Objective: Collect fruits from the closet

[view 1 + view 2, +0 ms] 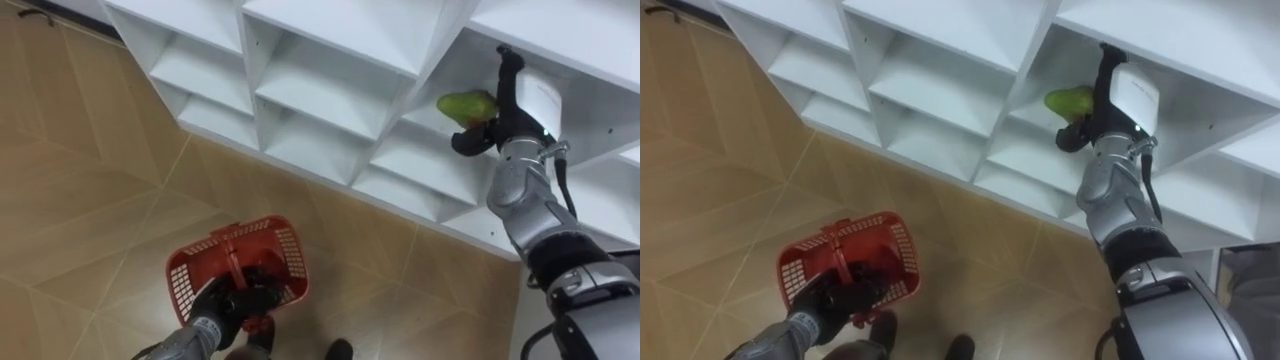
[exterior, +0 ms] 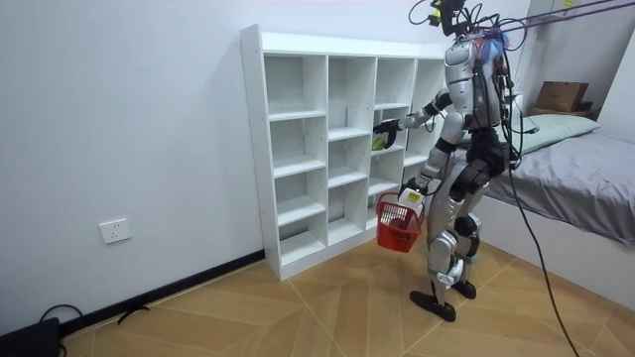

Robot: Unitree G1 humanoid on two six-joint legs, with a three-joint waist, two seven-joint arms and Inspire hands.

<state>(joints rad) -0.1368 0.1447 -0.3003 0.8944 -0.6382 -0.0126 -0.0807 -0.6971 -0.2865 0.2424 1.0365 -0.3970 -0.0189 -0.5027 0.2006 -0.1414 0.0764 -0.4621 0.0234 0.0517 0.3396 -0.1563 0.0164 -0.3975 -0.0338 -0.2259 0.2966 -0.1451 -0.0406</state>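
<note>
A green fruit is in a compartment of the white closet, up on the right. My right hand is in that compartment against the fruit, its thumb curled under it and its fingers reaching up past its far side. In the room view the fruit shows just below that hand. My left hand hangs low over the floor, shut on the handle of a red mesh basket. The hand hides what lies inside the basket.
I stand close in front of the closet's right-hand columns on a wood floor. The other compartments in view hold nothing. A bed stands behind me on the room view's right.
</note>
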